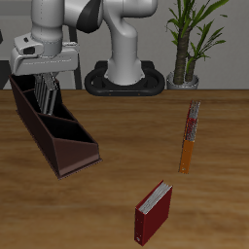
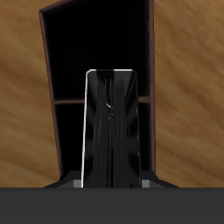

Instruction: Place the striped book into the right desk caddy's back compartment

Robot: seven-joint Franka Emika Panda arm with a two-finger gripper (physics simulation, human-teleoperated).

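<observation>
The right desk caddy [image 1: 53, 131], a long dark brown open box with slanted dividers, is lying on the wooden table [image 1: 117, 146] toward its back corner. The gripper [image 1: 45, 90] is hanging over its far end, clenching the striped book [image 2: 111, 131] upright above the back compartment [image 2: 101, 52]. The book is looking thin, grey and finely lined. Whether its lower edge is already entering the section is hard to judge. Lowering and releasing are remaining.

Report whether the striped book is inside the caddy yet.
Partly in: the striped book, upright in the claw, dips into the right desk caddy at its back compartment.
</observation>
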